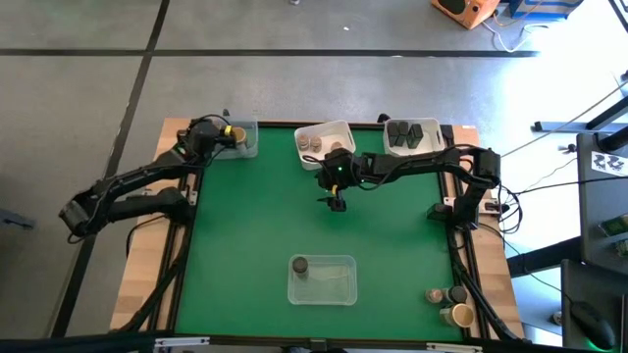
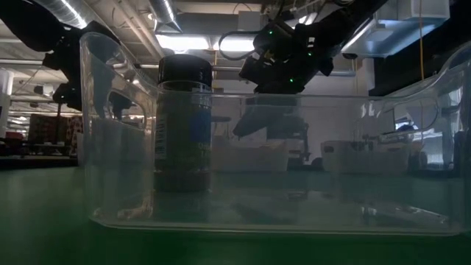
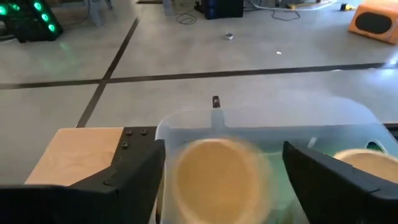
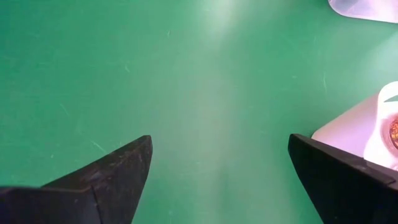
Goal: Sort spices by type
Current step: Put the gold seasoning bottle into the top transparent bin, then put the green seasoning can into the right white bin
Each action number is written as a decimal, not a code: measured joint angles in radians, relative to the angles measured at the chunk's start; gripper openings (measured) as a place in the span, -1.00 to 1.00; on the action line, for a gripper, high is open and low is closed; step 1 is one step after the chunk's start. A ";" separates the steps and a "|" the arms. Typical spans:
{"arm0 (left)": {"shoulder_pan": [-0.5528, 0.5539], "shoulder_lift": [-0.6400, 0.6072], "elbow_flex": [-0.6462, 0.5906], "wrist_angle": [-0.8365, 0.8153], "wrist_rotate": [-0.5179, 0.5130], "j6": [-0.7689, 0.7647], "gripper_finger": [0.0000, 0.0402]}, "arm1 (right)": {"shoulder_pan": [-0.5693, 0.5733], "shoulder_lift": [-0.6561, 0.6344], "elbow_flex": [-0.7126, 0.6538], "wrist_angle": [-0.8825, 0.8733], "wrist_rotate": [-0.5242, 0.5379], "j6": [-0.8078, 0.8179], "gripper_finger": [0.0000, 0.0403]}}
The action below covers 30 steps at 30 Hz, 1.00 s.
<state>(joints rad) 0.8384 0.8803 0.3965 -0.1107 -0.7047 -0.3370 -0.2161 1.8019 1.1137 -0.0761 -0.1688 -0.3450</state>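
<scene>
Near counter edge: clear tray (image 1: 339,284) holds one dark-capped spice jar (image 1: 299,265), upright. Three more jars (image 1: 446,302) stand at the near right corner. Right tool (image 1: 337,203) hangs mid-counter, spread, empty; the tray jar lies nearer it. Far left: left tool (image 1: 232,134), spread around a tan-topped jar (image 3: 216,178) over the far-left bin (image 1: 245,145).

Ceiling lamps (image 2: 173,40) glare behind the dim, backlit low view. The tan jar top (image 3: 214,180) is blurred. A pale sheen crosses the desk (image 4: 205,93).
</scene>
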 joint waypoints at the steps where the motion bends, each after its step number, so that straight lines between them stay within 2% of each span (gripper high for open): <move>1: -0.002 0.001 0.000 0.001 0.001 -0.001 0.57 | 0.000 0.000 0.000 0.000 0.000 0.000 0.86; 10: -0.029 -0.003 0.000 0.000 0.007 0.003 0.86 | 0.000 0.000 0.000 0.000 0.000 0.000 0.86; 18: -0.080 -0.087 0.051 -0.012 0.011 0.055 0.89 | 0.000 0.000 0.000 0.000 0.004 -0.002 0.86; 22: -0.130 -0.124 0.090 -0.011 0.029 0.065 0.89 | 0.000 0.000 0.000 0.000 0.043 0.000 0.86; 30: -0.271 -0.141 0.113 0.063 0.343 0.063 0.89 | 0.000 0.000 0.000 0.016 0.045 0.029 0.86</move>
<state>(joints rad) 0.5673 0.7395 0.5091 -0.0481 -0.3621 -0.2739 -0.2157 1.8023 1.1133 -0.0600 -0.1238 -0.3157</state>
